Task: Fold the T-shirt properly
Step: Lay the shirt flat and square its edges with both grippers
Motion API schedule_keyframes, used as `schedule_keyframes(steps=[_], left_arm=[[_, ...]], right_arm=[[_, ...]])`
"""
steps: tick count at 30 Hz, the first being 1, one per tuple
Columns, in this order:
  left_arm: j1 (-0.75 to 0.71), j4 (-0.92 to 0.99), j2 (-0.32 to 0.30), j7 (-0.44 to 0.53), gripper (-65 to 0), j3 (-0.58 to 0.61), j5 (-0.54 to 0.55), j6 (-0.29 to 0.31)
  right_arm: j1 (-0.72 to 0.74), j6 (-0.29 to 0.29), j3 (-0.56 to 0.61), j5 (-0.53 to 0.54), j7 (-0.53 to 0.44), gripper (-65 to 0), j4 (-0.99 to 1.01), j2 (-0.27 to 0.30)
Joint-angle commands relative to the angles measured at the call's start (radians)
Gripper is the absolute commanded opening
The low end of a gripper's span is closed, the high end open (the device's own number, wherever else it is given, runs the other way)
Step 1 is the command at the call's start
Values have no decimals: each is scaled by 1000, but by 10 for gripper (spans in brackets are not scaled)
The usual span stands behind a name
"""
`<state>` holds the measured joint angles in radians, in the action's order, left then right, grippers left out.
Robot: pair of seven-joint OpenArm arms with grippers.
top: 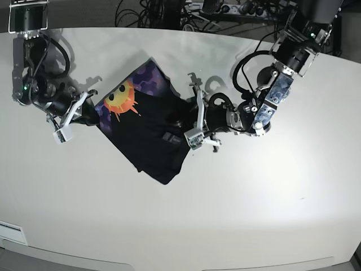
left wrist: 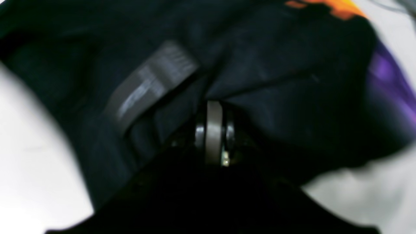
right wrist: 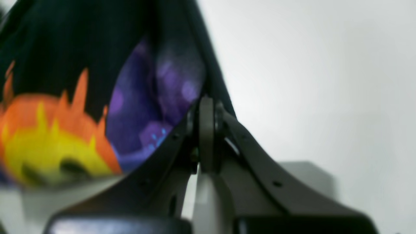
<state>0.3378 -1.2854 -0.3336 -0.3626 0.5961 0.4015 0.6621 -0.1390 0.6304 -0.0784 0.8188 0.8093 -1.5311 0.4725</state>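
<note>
The black T-shirt (top: 148,131) hangs stretched between my two grippers over the white table, its sun-face print (top: 121,99) on purple showing at the upper left. My right gripper (top: 93,116), on the base view's left, is shut on the shirt's edge; its wrist view shows the jaws (right wrist: 206,110) pinching cloth beside the orange-yellow print (right wrist: 48,139). My left gripper (top: 190,116), on the base view's right, is shut on the shirt's other edge; its wrist view shows the closed jaws (left wrist: 214,117) in dark cloth with a grey label (left wrist: 152,81).
The white table (top: 237,197) spreads wide below and to the right of the shirt. Cables (top: 169,14) lie along the table's far edge. A white tag (top: 11,232) sits at the table's lower left edge.
</note>
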Motion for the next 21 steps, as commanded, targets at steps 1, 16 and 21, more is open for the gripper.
schedule_keyframes(steps=[1,16,21], left_arm=[[19,35,-20,-46,-650,-3,-112,-80],[127,164,48,317,-650,-3,-331,-49],[213,164,46,317,-650,-3,-330,36]], right_arm=[[-45,-2,-30,-13,56,-650,-19,0],[-308,68,-243,45,62,-650,-268,-360],[-312,68,-243,39,67,-650,-421,-356]])
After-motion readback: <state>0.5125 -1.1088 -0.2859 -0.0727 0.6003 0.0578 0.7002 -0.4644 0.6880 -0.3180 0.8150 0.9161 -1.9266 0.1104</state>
